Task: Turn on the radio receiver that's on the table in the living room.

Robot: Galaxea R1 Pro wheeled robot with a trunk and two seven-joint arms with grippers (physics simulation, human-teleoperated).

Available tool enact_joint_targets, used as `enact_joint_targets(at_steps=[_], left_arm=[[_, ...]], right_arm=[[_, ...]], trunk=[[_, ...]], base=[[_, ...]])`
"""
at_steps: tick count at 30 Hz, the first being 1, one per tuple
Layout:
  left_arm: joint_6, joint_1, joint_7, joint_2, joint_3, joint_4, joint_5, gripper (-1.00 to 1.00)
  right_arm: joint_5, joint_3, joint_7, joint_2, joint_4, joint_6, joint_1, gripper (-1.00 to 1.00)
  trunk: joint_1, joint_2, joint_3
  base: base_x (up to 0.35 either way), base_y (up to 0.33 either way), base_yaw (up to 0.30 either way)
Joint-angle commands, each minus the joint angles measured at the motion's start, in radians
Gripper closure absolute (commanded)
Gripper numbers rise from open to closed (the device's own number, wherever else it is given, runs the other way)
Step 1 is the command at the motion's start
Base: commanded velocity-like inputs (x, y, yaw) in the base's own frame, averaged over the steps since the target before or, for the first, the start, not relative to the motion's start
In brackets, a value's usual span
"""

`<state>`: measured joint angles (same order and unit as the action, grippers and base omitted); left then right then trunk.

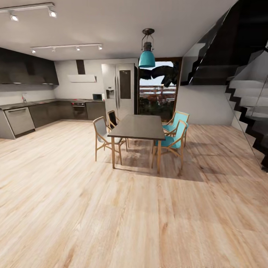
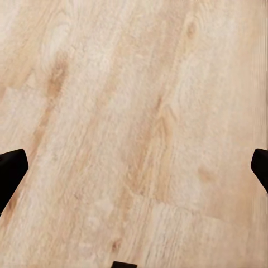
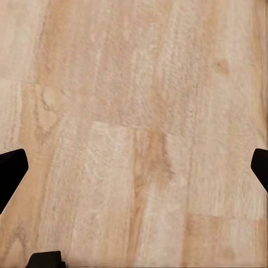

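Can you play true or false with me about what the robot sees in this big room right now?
1. A blue lamp hangs above the dining table. True.
2. The floor is green carpet. False: it is light wood.
3. Blue chairs stand beside the dining table. True.
4. The left gripper is holding a toy. False: it is open over bare floor.
5. The staircase is on the robot's left. False: it is on its right.

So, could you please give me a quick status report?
Left pincer open, right pincer open, both empty over wood floor. Dining table and chairs ahead.
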<state>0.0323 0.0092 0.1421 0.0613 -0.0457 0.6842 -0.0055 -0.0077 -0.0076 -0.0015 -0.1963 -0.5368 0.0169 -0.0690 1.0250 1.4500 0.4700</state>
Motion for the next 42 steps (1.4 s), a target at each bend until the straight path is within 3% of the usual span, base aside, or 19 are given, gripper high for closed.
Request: enact_joint_targets(at_steps=[1, 34, 42], left_arm=[[0.001, 0.000, 0.000, 0.000, 0.000, 0.000, -0.001, -1.00], [0.002, 0.000, 0.001, 0.000, 0.000, 0.000, -0.002, -1.00], [0.036, 0.000, 0.005, 0.002, -0.003, 0.000, -0.003, -1.00]], right_arm=[[0.000, 0.000, 0.000, 0.000, 0.001, 0.000, 0.000, -1.00], [0.000, -0.002, 0.000, 0.000, 0.001, 0.001, 0.000, -1.00], [0.000, -0.002, 0.000, 0.000, 0.001, 0.001, 0.000, -1.00]], trunk=[[0.000, 0.000, 0.000], [0.000, 0.000, 0.000], [0.000, 0.000, 0.000]], base=[[0.000, 0.000, -0.277], [0.000, 0.000, -0.277], [0.000, 0.000, -0.277]])
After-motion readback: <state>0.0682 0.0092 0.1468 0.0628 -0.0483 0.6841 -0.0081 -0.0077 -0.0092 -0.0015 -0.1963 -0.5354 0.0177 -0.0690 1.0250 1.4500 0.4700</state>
